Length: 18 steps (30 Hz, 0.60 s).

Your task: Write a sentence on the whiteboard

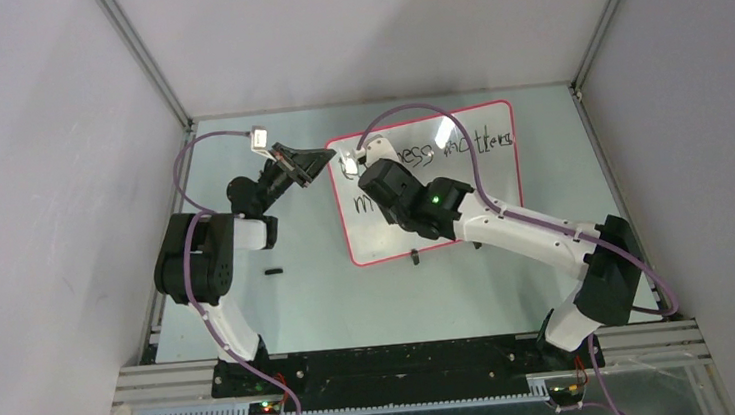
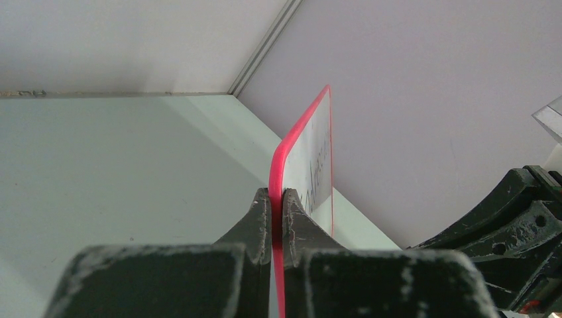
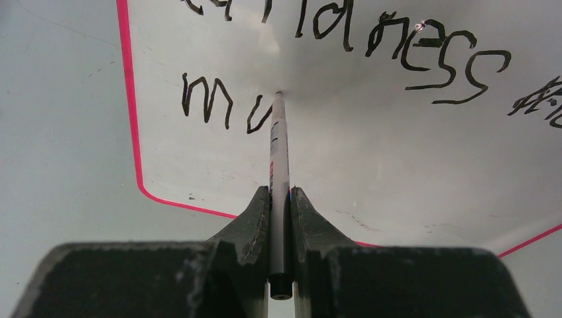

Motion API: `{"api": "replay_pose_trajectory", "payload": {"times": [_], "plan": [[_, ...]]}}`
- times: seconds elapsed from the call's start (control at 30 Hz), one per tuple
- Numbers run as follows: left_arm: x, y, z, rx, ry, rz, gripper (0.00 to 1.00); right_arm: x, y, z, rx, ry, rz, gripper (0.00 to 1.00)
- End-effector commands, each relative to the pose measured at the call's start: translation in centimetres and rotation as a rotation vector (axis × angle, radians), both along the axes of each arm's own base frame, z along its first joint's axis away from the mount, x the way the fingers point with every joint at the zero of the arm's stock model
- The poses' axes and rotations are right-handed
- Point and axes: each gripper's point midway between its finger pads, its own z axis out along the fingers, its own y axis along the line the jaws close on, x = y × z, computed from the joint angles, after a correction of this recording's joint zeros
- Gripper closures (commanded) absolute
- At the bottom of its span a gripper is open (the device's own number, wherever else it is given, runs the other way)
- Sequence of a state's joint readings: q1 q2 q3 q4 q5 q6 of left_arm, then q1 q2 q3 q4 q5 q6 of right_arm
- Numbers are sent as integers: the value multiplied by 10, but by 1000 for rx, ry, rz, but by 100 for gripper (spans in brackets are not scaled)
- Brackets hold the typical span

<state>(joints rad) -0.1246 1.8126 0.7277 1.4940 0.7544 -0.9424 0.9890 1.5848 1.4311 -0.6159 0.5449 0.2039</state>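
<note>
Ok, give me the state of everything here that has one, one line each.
Large glossy white whiteboard with red-pink rim: one edge clamped.
Left gripper: shut on the whiteboard's rim.
Black handwritten sentence: unfinished, second line stops at "mu".
White marker pen: uncapped, tip on the whiteboard.
Right gripper: shut on the marker pen.

setting: robotics lab, enclosed test cell. a pale green table (image 1: 351,299) is boxed in on three sides by plain grey panels (image 1: 41,196), joined at the back corners by aluminium profile struts (image 1: 142,57). a left arm (image 1: 198,262) and a right arm (image 1: 537,238), white and black, are bolted to a black base plate (image 1: 407,360) on a slotted metal rail (image 1: 410,396) at the near edge. purple cables (image 1: 189,283) are routed along both arms. small status lights (image 1: 264,407) are lit at the bases.
</note>
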Motion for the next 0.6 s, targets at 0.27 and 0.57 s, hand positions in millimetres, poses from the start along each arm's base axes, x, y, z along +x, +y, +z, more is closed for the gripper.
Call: {"api": "replay_pose_trajectory", "payload": {"times": [0.27, 0.57], "plan": [[-4, -4, 8, 43, -103, -18, 100, -4, 1, -6, 8, 14, -20, 100], [-4, -4, 8, 44, -102, -18, 100, -14, -2, -19, -11, 48, -21, 100]]}}
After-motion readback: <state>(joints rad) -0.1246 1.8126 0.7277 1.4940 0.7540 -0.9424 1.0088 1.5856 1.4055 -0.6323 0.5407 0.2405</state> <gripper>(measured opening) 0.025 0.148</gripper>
